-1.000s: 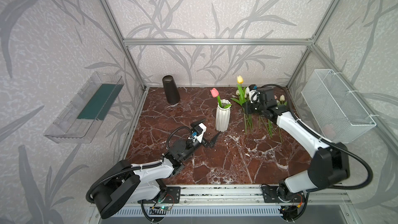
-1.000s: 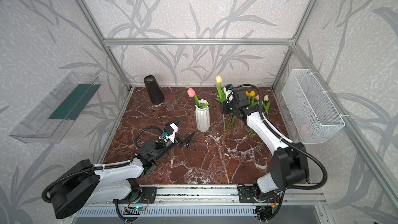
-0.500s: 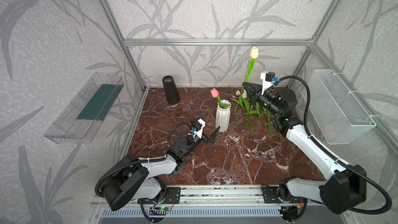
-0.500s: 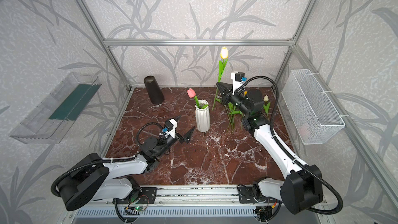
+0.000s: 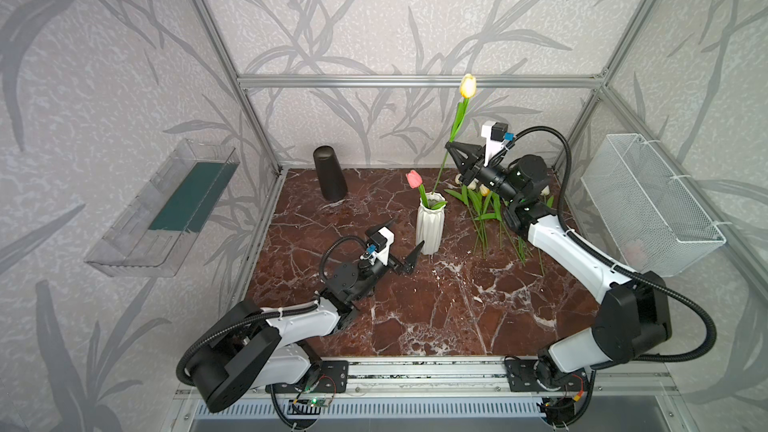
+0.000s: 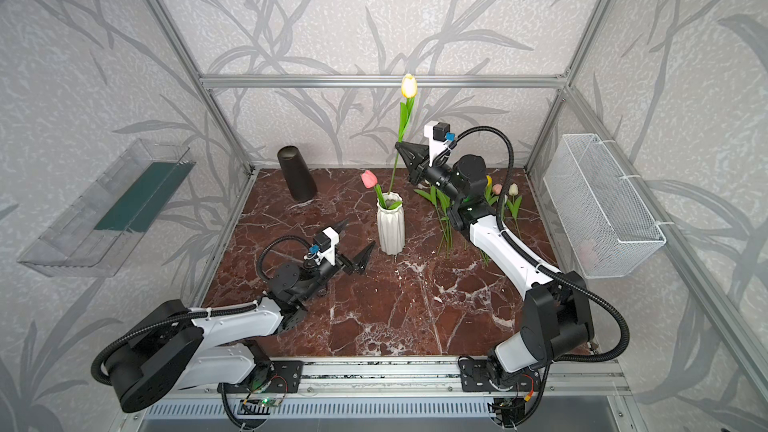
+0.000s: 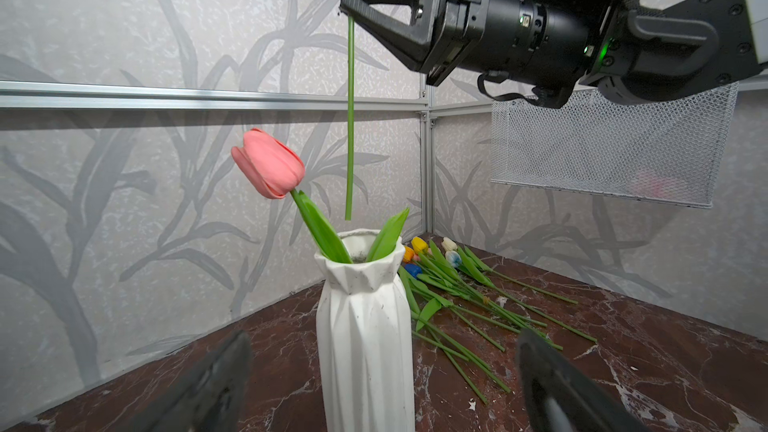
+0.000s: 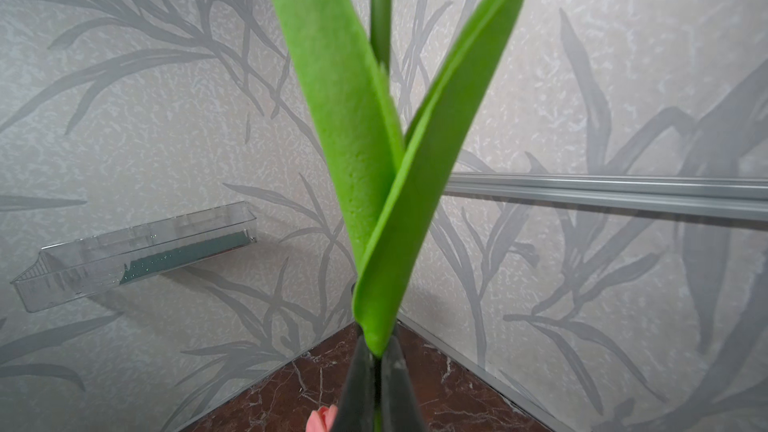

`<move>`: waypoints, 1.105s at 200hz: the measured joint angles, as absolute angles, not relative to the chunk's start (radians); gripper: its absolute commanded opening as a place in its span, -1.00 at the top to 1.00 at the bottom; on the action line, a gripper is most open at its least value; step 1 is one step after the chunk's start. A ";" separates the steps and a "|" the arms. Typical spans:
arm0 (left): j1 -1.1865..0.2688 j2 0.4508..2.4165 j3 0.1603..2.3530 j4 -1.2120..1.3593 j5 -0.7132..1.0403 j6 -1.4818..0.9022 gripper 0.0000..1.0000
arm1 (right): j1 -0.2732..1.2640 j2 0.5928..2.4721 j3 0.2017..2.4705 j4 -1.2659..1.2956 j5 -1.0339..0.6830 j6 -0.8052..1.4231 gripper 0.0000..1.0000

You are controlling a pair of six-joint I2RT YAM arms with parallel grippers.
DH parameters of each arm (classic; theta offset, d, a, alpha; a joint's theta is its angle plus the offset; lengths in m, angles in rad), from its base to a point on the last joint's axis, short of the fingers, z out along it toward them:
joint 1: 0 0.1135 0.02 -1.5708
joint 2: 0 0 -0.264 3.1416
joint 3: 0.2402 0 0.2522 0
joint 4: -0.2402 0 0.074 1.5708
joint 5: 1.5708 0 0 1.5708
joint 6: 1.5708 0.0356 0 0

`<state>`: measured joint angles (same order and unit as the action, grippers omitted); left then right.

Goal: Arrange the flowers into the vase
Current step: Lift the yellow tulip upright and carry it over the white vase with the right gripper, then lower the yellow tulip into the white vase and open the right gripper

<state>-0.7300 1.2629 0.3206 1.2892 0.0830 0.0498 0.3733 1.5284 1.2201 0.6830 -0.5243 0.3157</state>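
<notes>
One stem placed: pink tulip (image 5: 413,179), head leaning toward the left edge, in the vase (image 5: 430,228) on the desk (image 5: 415,317), mid-width, nearer the far edge.
Stem in transit: yellow tulip (image 5: 458,118), upright, cut end hanging just above the vase mouth, not yet inside.
Right fingers (image 5: 453,147): closed on that stem, under its leaves.
Left fingers (image 5: 411,257): spread wide, empty, flanking the vase without touching.
Stock: loose tulips (image 5: 482,209) lying by the far right corner.
Hazard: the end may snag the rim or the pink tulip's leaf; the unheld vase could tip.
</notes>
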 measured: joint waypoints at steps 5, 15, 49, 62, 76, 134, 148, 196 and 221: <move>-0.730 1.258 0.320 1.288 0.081 0.050 -0.99 | 0.374 1.534 1.219 0.683 -0.525 0.313 1.00; -0.730 1.250 0.318 1.286 0.079 0.050 -0.99 | 0.375 1.539 1.209 0.685 -0.525 0.309 1.00; -0.730 1.240 0.304 1.277 0.072 0.053 -0.99 | 0.379 1.543 1.157 0.693 -0.525 0.270 1.00; -0.730 1.240 0.303 1.266 0.071 0.054 -0.98 | 0.380 1.549 1.143 0.706 -0.525 0.254 1.00; -0.730 1.241 0.303 1.262 0.072 0.054 -0.99 | 0.380 1.555 1.129 0.720 -0.525 0.239 1.00; -0.730 1.291 0.303 1.281 0.072 0.052 -0.98 | 0.389 1.599 1.079 0.770 -0.569 0.178 1.00; -0.730 1.305 0.303 1.290 0.072 0.051 -0.99 | 0.390 1.612 1.071 0.776 -0.591 0.167 1.00; -0.730 1.311 0.303 1.297 0.071 0.052 -0.98 | 0.397 1.623 1.029 0.774 -0.645 0.131 0.94; -0.730 1.311 0.303 1.297 0.071 0.052 -0.99 | 0.405 1.610 1.007 0.711 -0.630 0.089 0.91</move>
